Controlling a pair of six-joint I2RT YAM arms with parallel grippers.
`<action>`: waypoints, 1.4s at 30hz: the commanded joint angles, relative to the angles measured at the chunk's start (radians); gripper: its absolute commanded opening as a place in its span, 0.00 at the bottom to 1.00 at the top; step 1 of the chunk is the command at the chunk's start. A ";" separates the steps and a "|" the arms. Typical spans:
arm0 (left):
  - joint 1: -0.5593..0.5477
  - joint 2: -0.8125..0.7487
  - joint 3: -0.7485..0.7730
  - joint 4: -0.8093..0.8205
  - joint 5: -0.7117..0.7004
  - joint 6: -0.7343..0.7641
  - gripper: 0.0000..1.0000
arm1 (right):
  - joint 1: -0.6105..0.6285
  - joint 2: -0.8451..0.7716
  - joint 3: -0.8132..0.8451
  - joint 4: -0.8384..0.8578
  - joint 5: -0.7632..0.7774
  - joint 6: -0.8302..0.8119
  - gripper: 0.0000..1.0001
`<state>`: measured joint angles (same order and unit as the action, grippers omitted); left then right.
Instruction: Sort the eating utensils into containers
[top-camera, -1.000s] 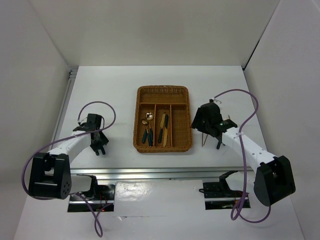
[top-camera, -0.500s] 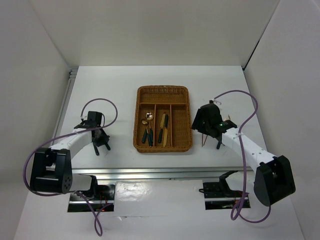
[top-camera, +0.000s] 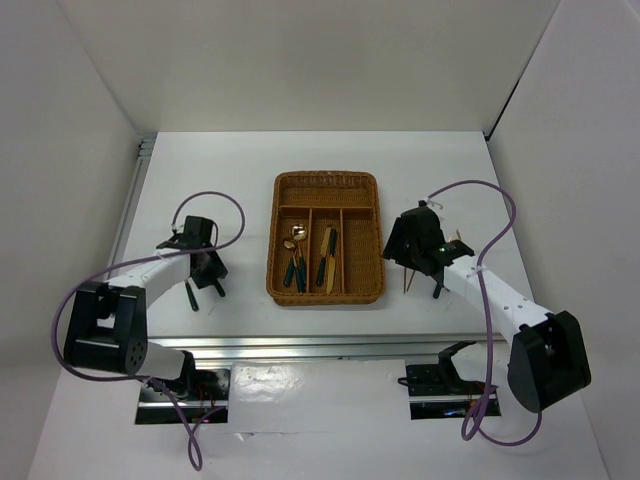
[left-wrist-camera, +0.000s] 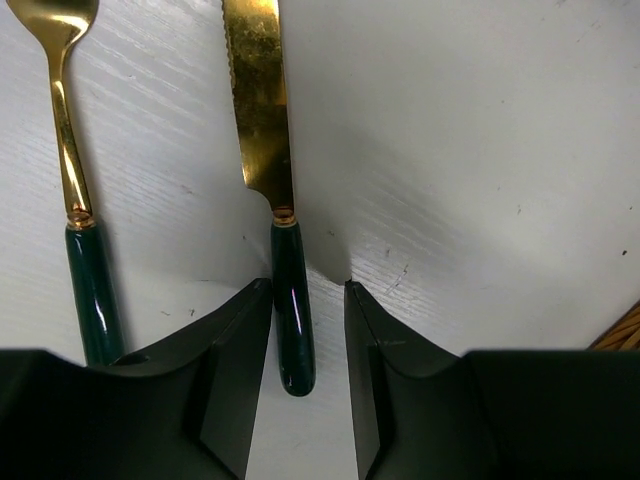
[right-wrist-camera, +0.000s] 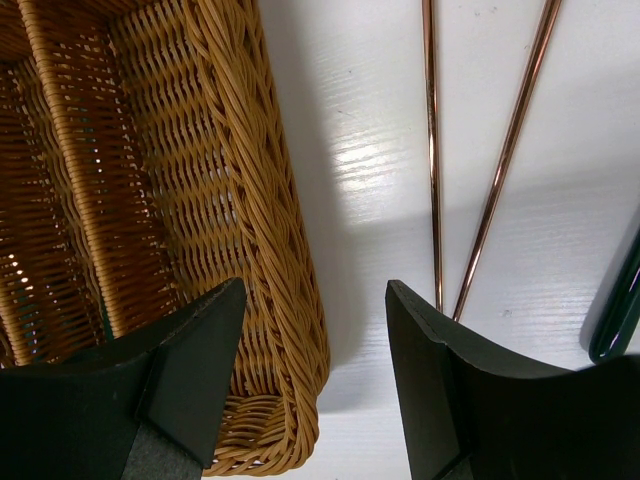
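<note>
The left tool (left-wrist-camera: 306, 305) stands partly open astride the dark green handle of the knife (left-wrist-camera: 260, 110). The knife lies flat on the worktop (left-wrist-camera: 480, 150), its gold blade pointing away from the tool, with a gap still showing beside the handle. The right tool (right-wrist-camera: 315, 330) is wide open and empty, with the wicker tray (right-wrist-camera: 270, 200) beneath one finger and the chopsticks (right-wrist-camera: 432, 150) just ahead of the other.

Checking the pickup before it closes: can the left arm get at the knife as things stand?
Probably yes. The knife lies on the table with its handle between the open fingers of the left gripper, and the neighbouring utensil lies outside them, so nothing seems to block a grasp.
</note>
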<state>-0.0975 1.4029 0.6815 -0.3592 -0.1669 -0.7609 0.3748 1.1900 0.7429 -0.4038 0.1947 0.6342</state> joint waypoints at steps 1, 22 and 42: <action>-0.015 0.073 -0.022 -0.081 0.006 -0.017 0.49 | -0.007 -0.012 -0.005 0.031 0.012 -0.004 0.66; -0.068 0.111 0.070 -0.191 -0.023 -0.060 0.20 | -0.007 -0.001 -0.005 0.040 0.022 -0.004 0.66; -0.523 -0.015 0.584 -0.382 -0.125 -0.069 0.23 | -0.025 -0.001 -0.005 0.031 0.052 -0.004 0.66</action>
<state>-0.5709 1.3338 1.1999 -0.7551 -0.2779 -0.8181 0.3641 1.1904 0.7429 -0.4038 0.2131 0.6342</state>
